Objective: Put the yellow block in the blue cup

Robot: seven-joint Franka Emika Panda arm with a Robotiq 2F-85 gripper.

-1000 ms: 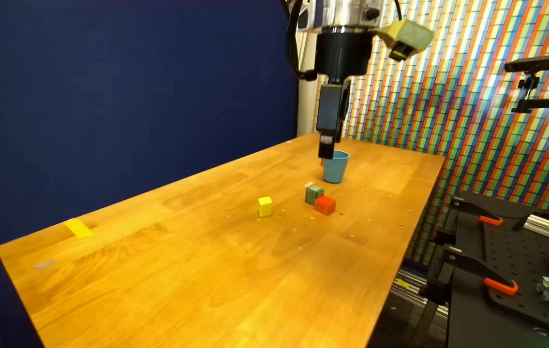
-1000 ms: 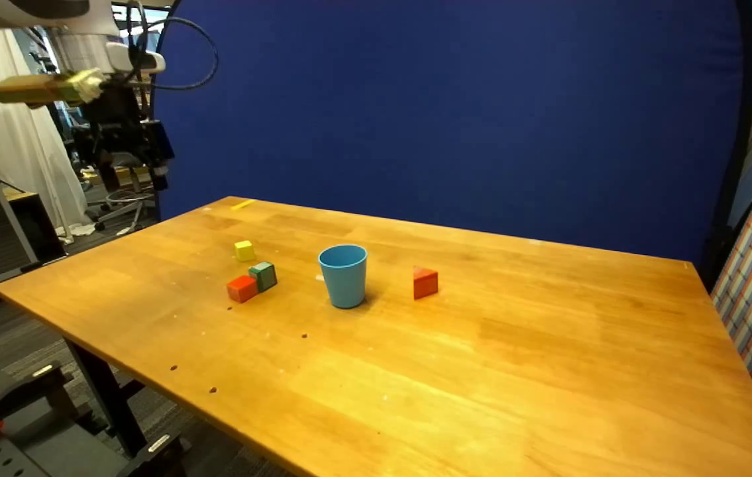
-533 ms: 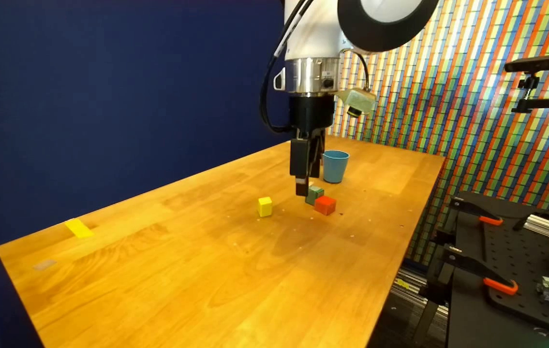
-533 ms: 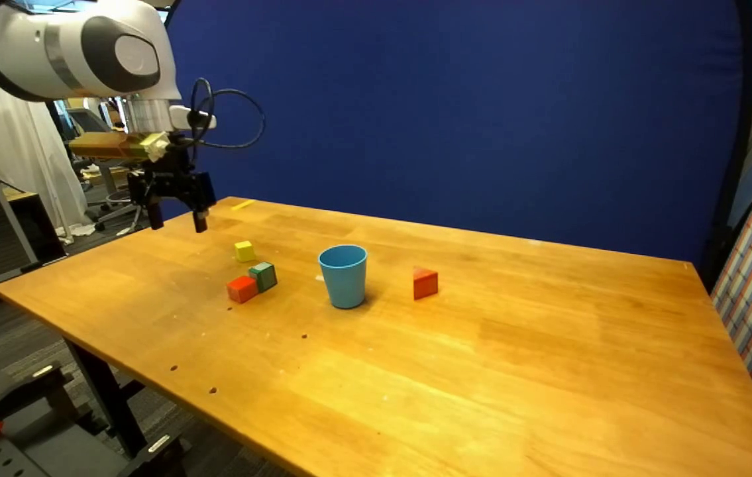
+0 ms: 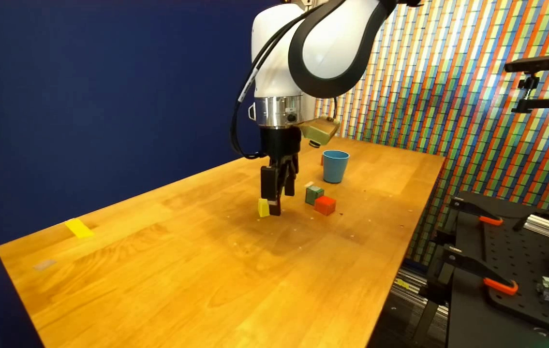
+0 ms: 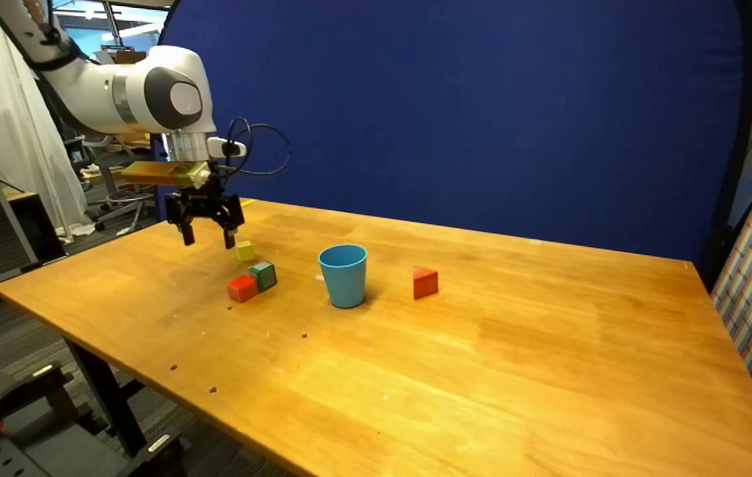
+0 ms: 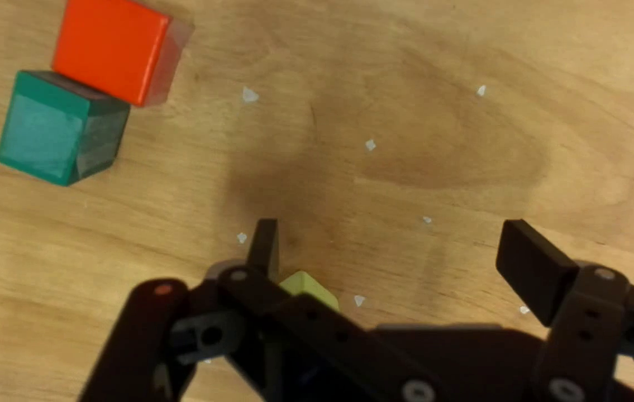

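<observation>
The yellow block is a small bright cube on the wooden table, seen in both exterior views [image 5: 263, 208] [image 6: 246, 251]. In the wrist view, the yellow block [image 7: 308, 287] is mostly hidden behind the left finger. My gripper [image 7: 395, 251] is open with nothing between its fingertips. In both exterior views the gripper [image 5: 282, 200] [image 6: 209, 240] hangs low above the table, close beside the yellow block, and one finger partly covers the block. The blue cup [image 5: 335, 168] stands upright, also in an exterior view [image 6: 344, 278]. It is out of the wrist view.
A green block [image 6: 263, 276] and an orange-red block [image 6: 242, 289] touch each other between the yellow block and the cup's side. A red wedge [image 6: 425, 283] stands beyond the cup. A flat yellow strip [image 5: 79, 228] lies near the table edge.
My open gripper has come down and across from high above the table, past the green and red blocks, to beside the yellow block. The blocks and cup have not moved.
</observation>
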